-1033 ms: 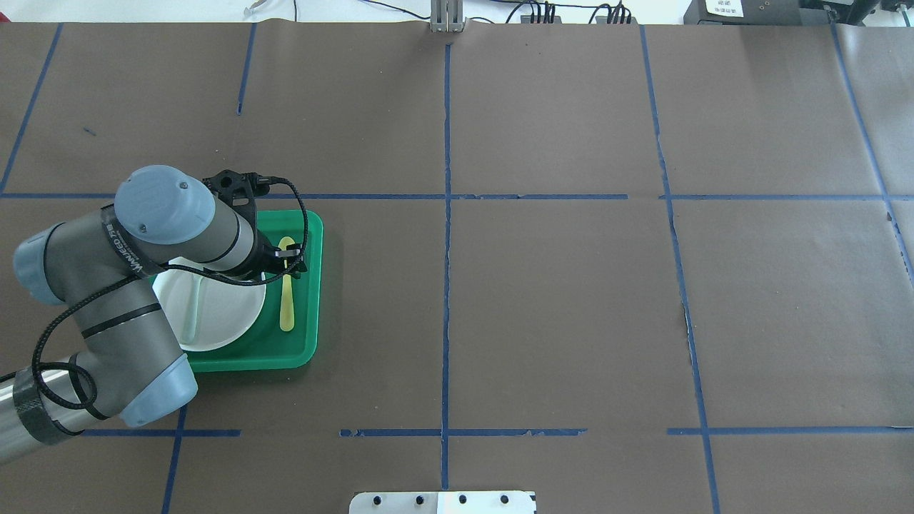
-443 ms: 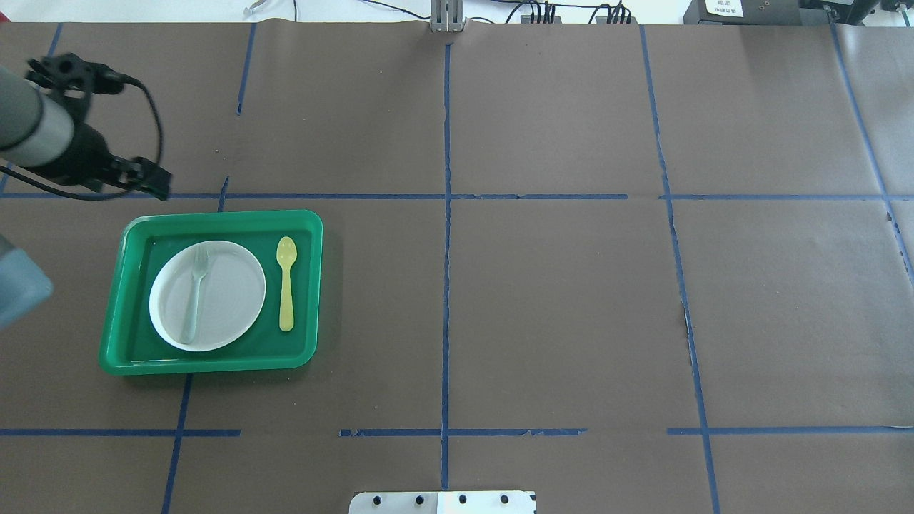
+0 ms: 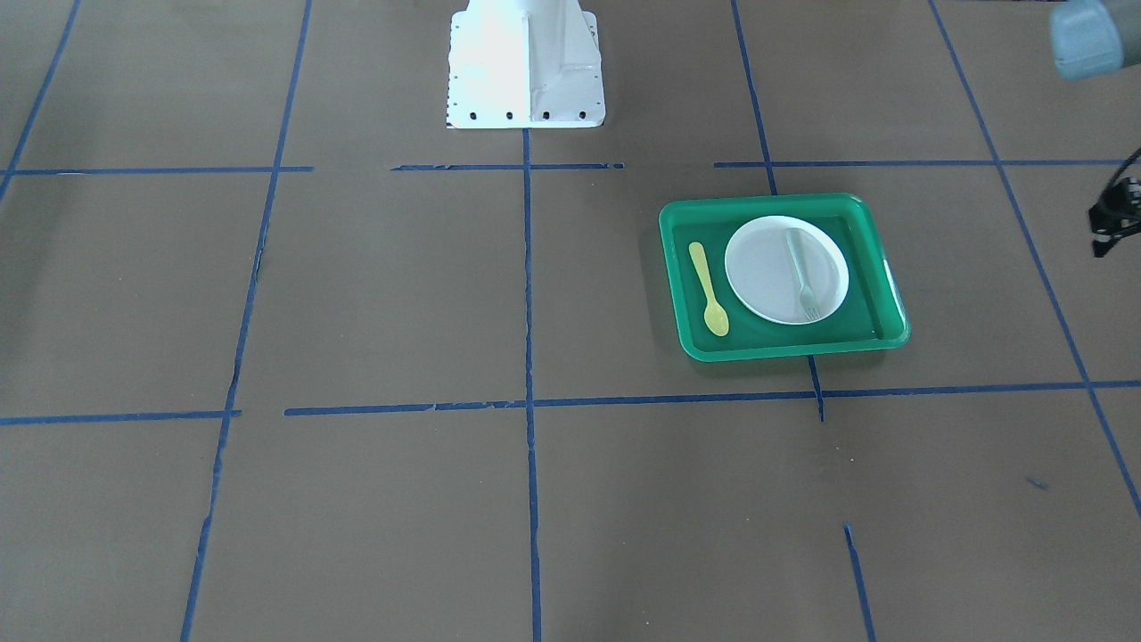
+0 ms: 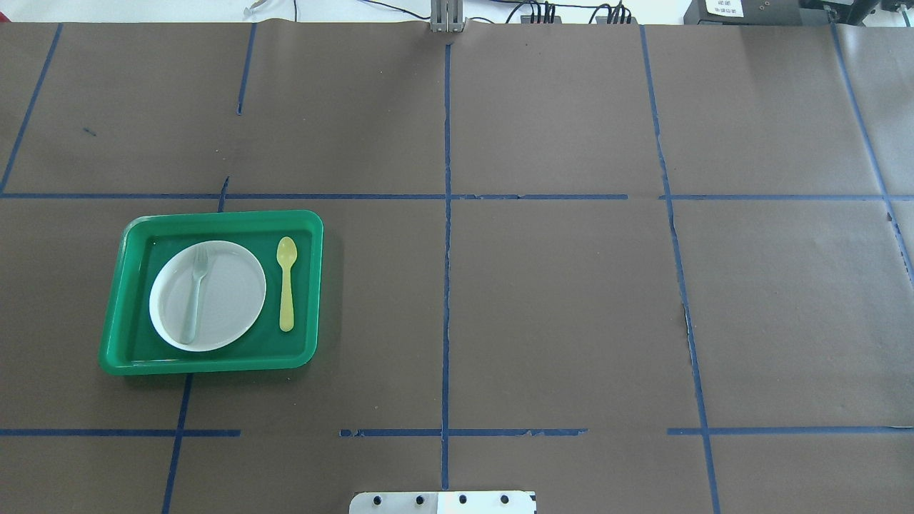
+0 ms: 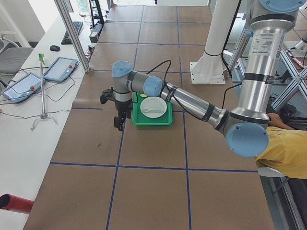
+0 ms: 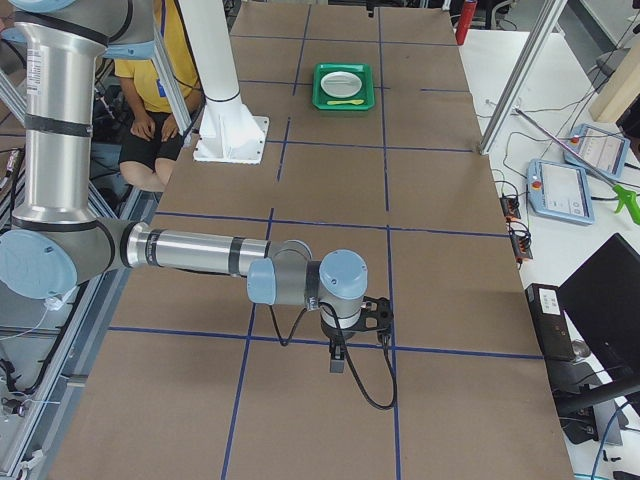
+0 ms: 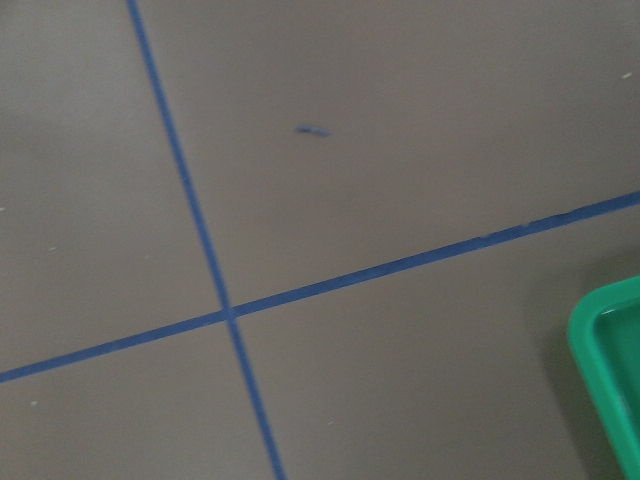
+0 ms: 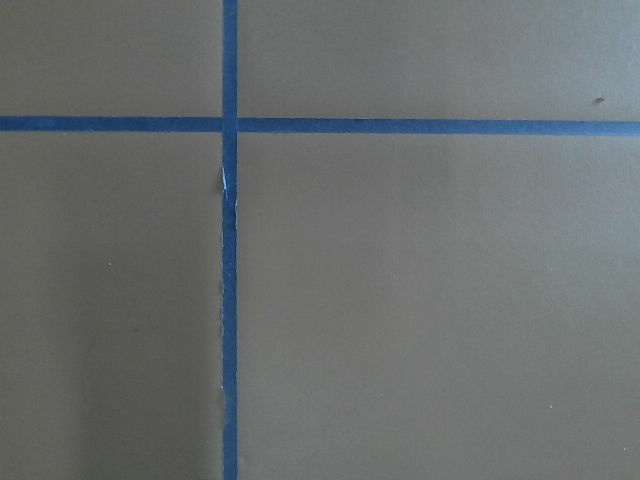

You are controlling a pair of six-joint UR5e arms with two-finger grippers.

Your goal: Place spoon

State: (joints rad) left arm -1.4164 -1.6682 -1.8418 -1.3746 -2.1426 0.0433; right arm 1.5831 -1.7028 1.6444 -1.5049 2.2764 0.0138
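A: Where's the spoon?
B: In the green tray, right of the white plate, near the surface's left edge. Handle points at the robot, bowl at the far edge.
A: Nearest?
B: The left jaws, off the tray's left side. The right jaws are well away. The left is open; can't tell if the right is open or closed.

A robotics lab: tape-gridded table, teach pendants alongside, seated operator.

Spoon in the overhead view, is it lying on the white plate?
No, the spoon lies on the floor of the green tray beside the plate, apart from it; the fork rests on the plate.
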